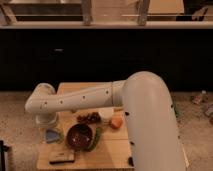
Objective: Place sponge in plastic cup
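Note:
My gripper (52, 135) is the small grey-blue shape above the wooden table (112, 150), at its left edge, just left of the dark bowl (80, 136). My white arm reaches left across the table and bends down at the wrist (42, 100). My gripper (48, 124) hangs straight below the wrist, over the table's left edge. I cannot make out the pale yellow-green plastic cup; it is hidden or out of view.
A flat dark slab (62, 156) lies at the front left. A green vegetable (97, 138) lies right of the bowl. Dark red fruit (89, 118), a small white cup (106, 114) and an orange fruit (116, 122) sit mid-table. My bulky upper arm (150, 120) covers the table's right side.

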`<state>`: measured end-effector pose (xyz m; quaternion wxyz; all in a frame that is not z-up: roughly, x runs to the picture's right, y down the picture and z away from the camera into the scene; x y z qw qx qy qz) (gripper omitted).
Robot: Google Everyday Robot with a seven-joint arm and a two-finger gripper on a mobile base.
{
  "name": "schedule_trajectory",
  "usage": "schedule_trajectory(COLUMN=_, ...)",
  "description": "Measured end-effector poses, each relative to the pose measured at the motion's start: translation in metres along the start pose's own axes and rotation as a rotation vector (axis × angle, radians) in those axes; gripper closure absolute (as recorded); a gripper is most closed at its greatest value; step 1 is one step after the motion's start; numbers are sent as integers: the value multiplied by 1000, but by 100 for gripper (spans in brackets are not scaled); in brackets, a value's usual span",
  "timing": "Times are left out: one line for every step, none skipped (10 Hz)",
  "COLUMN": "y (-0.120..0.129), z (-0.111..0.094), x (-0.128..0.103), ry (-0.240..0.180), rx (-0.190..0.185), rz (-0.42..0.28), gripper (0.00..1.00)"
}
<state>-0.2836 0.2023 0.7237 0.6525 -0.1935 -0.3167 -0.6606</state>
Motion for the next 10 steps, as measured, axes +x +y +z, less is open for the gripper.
schedule_trajectory(y=-1, z=1, x=0, ry=-2, rx=-1, rz=-2, gripper=25)
schedule_trajectory(y=-2, z=1, x=0, ry=-4, rx=-1, rz=-4, gripper=20)
schedule_trajectory(y=-1, z=1, x=0, ry=-5, rx=-3, rz=-4, gripper=20)
schedule_trajectory(y=-1, z=1, x=1, ry=-8, rx=-3, rz=-3, gripper=20)
schedule_trajectory(y=-2, z=1, x=1, ry=-9, rx=-3, rz=-4, gripper=20)
schedule_trajectory(y=-2, z=1, x=1, ry=-11, rx=-2, rz=-5, gripper=20)
schedule_trajectory(y=-2, z=1, x=1, ry=-12, rx=-2, rz=-4, gripper=20)
schedule_trajectory(y=-2, z=0, x=2, ry=-9, rx=-3, rz=-2, gripper=20)
schedule_trajectory(y=-1, z=-2, x=2, ry=-3, rx=-1, rz=4, gripper=20)
schedule_trajectory(y=0, z=-5, x=3, ry=8, rx=8, rz=12, gripper=20)
